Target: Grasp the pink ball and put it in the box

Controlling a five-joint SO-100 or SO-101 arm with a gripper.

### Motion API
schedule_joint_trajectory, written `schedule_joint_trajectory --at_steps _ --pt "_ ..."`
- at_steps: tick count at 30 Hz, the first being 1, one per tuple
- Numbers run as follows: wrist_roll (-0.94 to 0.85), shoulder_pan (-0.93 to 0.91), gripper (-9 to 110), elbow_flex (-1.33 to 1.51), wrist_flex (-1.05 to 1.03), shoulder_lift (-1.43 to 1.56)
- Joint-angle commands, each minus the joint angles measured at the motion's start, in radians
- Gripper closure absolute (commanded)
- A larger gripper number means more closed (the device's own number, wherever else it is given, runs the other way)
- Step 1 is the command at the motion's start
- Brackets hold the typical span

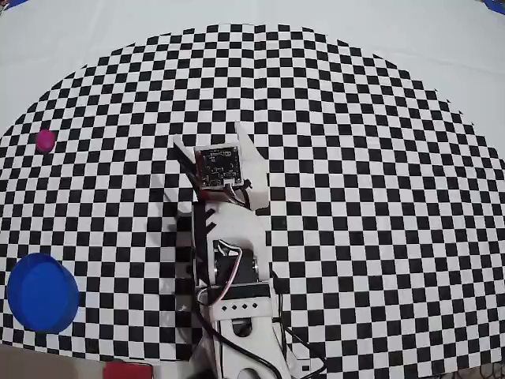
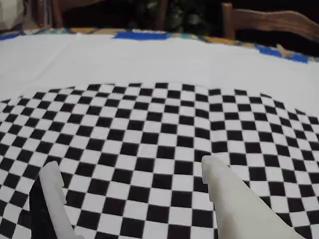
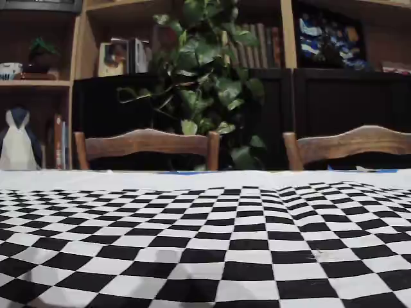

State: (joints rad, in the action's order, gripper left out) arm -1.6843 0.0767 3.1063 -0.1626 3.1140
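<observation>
Checkered mat [image 1: 363,158] covers most of the table as a broad half-disc; plain white cloth [image 1: 442,39] rings its curved edge on the far side. In the overhead view the arm [image 1: 233,260] stands at bottom centre, reaching toward the mat's middle. Open squares lie all round the gripper [image 1: 211,138]: nothing ahead of it, nothing to its right in this view.

Gripper: two white fingers, spread wide apart, nothing between them. The wrist view shows one fingertip [image 2: 50,174] at lower left and the other at lower right, with bare checker squares in the gap.

Count: one pink ball [image 1: 45,140], one box [image 1: 41,292], one small red block [image 1: 126,371] at the bottom edge, partly cut off.

Pink ball: small magenta sphere, roughly one square across, sitting on the mat near its curved rim. It is well apart from the gripper, far off to the left in the overhead view, about level with the fingertips. Not seen in the wrist view.

Box: round, bright blue, shallow, several squares wide. Well to the left of the arm's base and nearer the camera's bottom edge; well apart from the ball.

Fixed view: low across the mat, two wooden chairs [image 3: 148,144] and a leafy plant [image 3: 205,77] behind the far table edge.
</observation>
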Motion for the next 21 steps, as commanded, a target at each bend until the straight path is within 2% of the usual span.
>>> schedule_joint_trajectory --at_steps 1,21 --pt "0.009 0.029 68 0.008 0.011 -0.008" --pt "0.044 0.27 68 0.008 0.032 -0.009"
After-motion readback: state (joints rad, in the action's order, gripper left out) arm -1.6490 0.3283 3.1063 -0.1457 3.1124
